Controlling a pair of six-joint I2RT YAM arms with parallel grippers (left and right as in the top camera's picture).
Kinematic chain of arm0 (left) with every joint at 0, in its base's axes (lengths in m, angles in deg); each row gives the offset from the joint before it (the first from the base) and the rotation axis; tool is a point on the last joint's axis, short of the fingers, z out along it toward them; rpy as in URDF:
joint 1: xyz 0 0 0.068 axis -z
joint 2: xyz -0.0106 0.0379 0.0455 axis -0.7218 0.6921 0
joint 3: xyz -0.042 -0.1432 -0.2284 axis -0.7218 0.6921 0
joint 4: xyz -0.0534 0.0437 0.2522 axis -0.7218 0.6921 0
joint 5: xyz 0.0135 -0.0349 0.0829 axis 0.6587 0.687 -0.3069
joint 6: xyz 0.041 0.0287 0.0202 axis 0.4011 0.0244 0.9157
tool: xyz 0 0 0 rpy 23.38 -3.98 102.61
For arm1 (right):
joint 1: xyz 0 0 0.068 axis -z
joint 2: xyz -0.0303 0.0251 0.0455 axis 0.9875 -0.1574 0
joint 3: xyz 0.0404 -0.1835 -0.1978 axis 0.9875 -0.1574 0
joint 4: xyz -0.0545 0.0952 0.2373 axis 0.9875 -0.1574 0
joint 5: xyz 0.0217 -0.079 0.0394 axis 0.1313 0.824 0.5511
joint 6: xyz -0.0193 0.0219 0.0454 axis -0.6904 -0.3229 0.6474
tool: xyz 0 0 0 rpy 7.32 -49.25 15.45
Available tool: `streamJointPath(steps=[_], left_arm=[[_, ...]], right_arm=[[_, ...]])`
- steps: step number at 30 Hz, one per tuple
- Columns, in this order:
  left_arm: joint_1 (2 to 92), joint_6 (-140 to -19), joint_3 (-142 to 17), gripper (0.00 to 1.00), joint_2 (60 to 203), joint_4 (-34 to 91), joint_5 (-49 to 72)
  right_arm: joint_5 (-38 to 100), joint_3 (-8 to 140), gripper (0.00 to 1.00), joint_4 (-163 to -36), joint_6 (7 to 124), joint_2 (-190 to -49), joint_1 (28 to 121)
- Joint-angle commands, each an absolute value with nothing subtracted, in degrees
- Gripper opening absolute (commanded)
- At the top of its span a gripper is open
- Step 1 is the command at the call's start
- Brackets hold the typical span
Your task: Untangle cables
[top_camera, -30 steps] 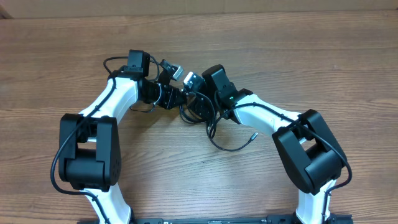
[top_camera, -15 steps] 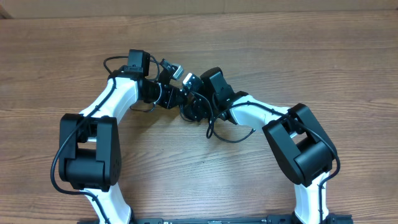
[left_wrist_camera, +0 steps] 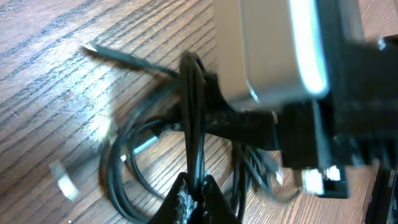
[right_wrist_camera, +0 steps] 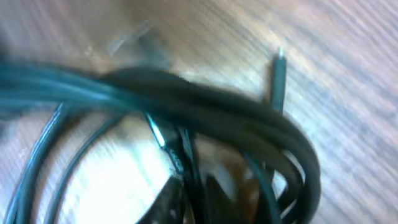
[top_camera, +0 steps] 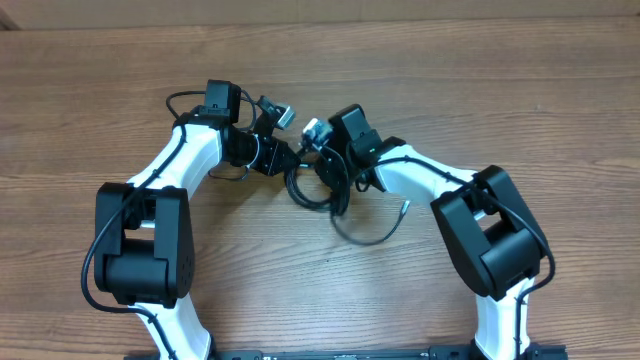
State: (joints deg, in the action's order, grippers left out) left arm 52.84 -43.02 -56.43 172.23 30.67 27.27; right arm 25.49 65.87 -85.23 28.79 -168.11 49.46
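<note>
The cables (top_camera: 362, 240) are thin black cords bunched between my two grippers at the table's middle. One loop trails toward the front and ends in a silver plug tip (top_camera: 405, 208). My left gripper (top_camera: 290, 158) is shut on several strands, which run straight up from its fingers in the left wrist view, cables (left_wrist_camera: 189, 106), gripper (left_wrist_camera: 194, 186). My right gripper (top_camera: 322, 170) sits just right of it. In the blurred right wrist view the right gripper (right_wrist_camera: 186, 180) is shut on dark strands beneath a thick bundle of cables (right_wrist_camera: 205, 102). A plug tip (right_wrist_camera: 278, 78) lies beyond.
The bare wooden table (top_camera: 480, 90) stretches all round the arms. In the left wrist view the right gripper's silver and black body (left_wrist_camera: 280, 56) hangs close over the tangle. Loose plug tips (left_wrist_camera: 62, 179) lie on the wood at the left.
My right gripper opened wide, then shut on the cables, moving slightly left and then back. The trailing loop shifted with it. The left arm kept still with its grip.
</note>
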Motion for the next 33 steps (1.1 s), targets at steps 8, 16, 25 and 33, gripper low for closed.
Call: streamJointPath(steps=[8, 16, 25, 33], left_arm=[[52.6, -42.8, -57.3, 0.04, 172.7, 30.6, 27.0], [52.7, -46.1, -57.3, 0.04, 172.7, 30.0, 22.1], [52.7, -48.0, -57.3, 0.04, 172.7, 29.8, 19.9], [52.7, -48.8, -57.3, 0.04, 172.7, 29.8, 18.5]], right_arm=[[18.6, 64.4, 0.04, -90.4, 38.2, -163.3, 49.3], [15.4, 64.3, 0.04, -92.6, 39.5, -161.9, 49.3], [7.5, 64.4, 0.04, -91.9, 46.4, -161.9, 49.8], [7.5, 64.3, 0.04, -91.9, 51.0, -162.0, 49.5]])
